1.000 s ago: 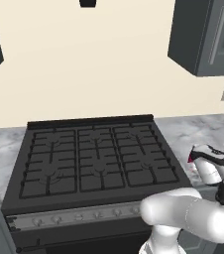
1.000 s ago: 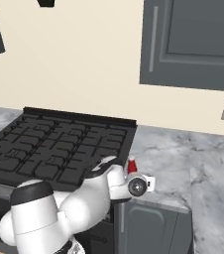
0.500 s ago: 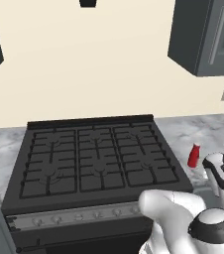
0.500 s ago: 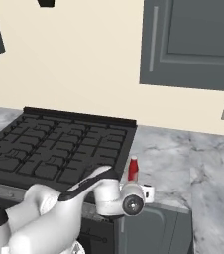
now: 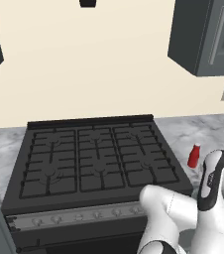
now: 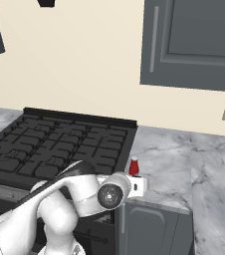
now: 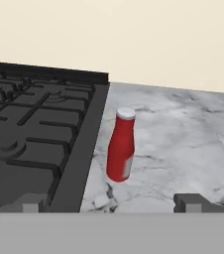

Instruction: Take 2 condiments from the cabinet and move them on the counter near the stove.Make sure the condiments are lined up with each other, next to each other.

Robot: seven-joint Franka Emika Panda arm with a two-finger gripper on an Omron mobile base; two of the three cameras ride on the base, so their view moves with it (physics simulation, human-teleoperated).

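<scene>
In the left base view, the red squeeze bottle stands upright on the marble counter, just beside the right edge of the black gas stove, and the dark grey wall cabinet hangs above with its door closed. In the right base view, the same bottle is partly hidden behind the white hand of the arm, on the counter between the stove and the front edge, under the cabinet. In the hand view, the bottle with its white cap stands free on the counter close to the stove, and the gripper has its two finger tips wide apart and holds nothing.
</scene>
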